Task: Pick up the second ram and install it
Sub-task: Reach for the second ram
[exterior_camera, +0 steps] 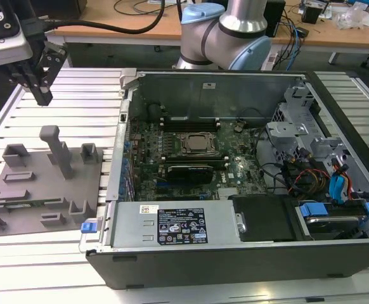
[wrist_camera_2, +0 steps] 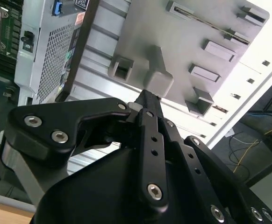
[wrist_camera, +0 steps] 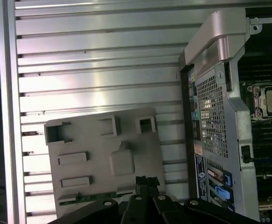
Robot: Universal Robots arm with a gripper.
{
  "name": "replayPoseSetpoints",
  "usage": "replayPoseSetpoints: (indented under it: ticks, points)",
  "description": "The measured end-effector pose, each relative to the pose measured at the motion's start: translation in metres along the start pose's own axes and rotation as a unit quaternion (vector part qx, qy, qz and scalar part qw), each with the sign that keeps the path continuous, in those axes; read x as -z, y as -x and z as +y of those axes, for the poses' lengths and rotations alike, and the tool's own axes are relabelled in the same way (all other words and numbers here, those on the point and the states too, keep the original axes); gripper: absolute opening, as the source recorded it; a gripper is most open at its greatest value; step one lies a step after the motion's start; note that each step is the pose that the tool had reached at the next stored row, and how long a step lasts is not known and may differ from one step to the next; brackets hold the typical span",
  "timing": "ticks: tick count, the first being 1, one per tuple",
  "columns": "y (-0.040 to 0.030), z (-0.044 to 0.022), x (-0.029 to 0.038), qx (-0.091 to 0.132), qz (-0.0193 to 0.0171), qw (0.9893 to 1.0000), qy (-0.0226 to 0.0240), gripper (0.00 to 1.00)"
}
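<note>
The second ram (exterior_camera: 35, 203) is a thin green stick lying edge-up in a long slot of the grey fixture tray (exterior_camera: 45, 187), along the tray's front side. In the first wrist view the ram (wrist_camera: 96, 197) shows as a green strip at the tray's (wrist_camera: 94, 140) edge, close to my fingertips. My gripper (exterior_camera: 44, 97) hangs high over the tray, shut and holding nothing. Its closed black tips (wrist_camera: 145, 180) point down at the tray, and in the second wrist view the gripper (wrist_camera_2: 148, 96) sits above the tray's tall post.
An open computer case (exterior_camera: 235, 253) lies on the exterior view's right, with the green motherboard (exterior_camera: 235, 168) and its memory slots (exterior_camera: 187, 120) exposed. The arm's base (exterior_camera: 226, 31) stands behind the case. The tray carries a tall post (exterior_camera: 58, 149) and several small blocks.
</note>
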State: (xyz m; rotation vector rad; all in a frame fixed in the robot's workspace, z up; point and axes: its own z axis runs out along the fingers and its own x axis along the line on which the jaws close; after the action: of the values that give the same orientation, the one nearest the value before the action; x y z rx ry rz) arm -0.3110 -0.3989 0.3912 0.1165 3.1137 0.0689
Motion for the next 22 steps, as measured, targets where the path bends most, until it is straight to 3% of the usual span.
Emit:
replayPoseSetpoints:
  ticks: [3, 7, 19, 22]
  points:
    - [-0.0064, -0.0005, 0.0000, 0.000, 0.0000, 1.0000, 0.0000, 0.11]
    - [-0.0236, -0.0018, 0.0000, 0.000, 0.0000, 1.0000, 0.0000, 0.11]
    - [-0.0412, -0.0031, -0.0002, 0.000, 0.0000, 1.0000, 0.0000, 0.11]
    - [-0.0488, -0.0037, -0.0003, 0.000, 0.0000, 1.0000, 0.0000, 0.11]
